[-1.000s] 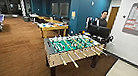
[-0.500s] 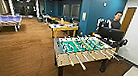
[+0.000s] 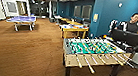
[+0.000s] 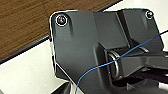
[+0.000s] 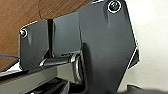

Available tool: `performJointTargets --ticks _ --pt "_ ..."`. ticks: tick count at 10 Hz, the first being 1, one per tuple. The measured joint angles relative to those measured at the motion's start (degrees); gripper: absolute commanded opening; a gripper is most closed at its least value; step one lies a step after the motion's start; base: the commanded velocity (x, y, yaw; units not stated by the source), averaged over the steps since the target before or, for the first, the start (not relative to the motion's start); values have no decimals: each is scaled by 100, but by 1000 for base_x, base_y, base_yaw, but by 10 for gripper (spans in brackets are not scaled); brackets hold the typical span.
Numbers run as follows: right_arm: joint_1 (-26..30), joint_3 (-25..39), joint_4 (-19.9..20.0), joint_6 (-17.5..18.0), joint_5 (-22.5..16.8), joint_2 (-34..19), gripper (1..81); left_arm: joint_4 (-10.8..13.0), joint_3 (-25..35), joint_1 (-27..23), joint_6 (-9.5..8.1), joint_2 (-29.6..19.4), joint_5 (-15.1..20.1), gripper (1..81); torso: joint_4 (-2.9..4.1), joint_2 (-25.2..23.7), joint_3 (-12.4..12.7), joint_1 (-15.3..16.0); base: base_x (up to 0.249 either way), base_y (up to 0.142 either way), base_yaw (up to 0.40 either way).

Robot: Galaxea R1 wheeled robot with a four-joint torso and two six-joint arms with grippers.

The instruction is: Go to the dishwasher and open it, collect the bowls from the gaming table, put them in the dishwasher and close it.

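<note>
head view, room: brown carpeted hall, robot driving, no end effector in frame, so places could not be tied to one here.
head view, foosball table [image 3: 93, 50]: green field, rods with handles, nearest thing, ahead and right; not the task's worktop.
head view, gaming table [image 3: 74, 28]: yellow-sided, pale top, well beyond the foosball table; long axis looked to run across the picture, near end facing the camera side. Judged from a small, blurred shape.
head view, bowls: too small to tell on that worktop.
head view, ping-pong table [image 3: 22, 19]: blue, far left.
head view, person [image 3: 132, 23]: stood behind a dark screen past the foosball table, by the blue wall.
left wrist view: dark robot plate, thin blue cable [image 4: 100, 68] across it, carpet and pale floor strip behind; end effector spread or pressed together, could not tell.
right wrist view: dark plate, carpet and pale surface behind; end effector state, could not tell.
progress: dishwasher nowhere among these views, door state unknown; bowls apparently not collected, nothing seen carried. Judged mid-transit, loading and closing left.
</note>
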Motion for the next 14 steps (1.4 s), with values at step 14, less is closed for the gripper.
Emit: performJointTargets --ticks 14 --pt "60 52 0 2 5 -51 811 0 -35 2 -2 20 -5 811 0 0 0 2 0 0 274"
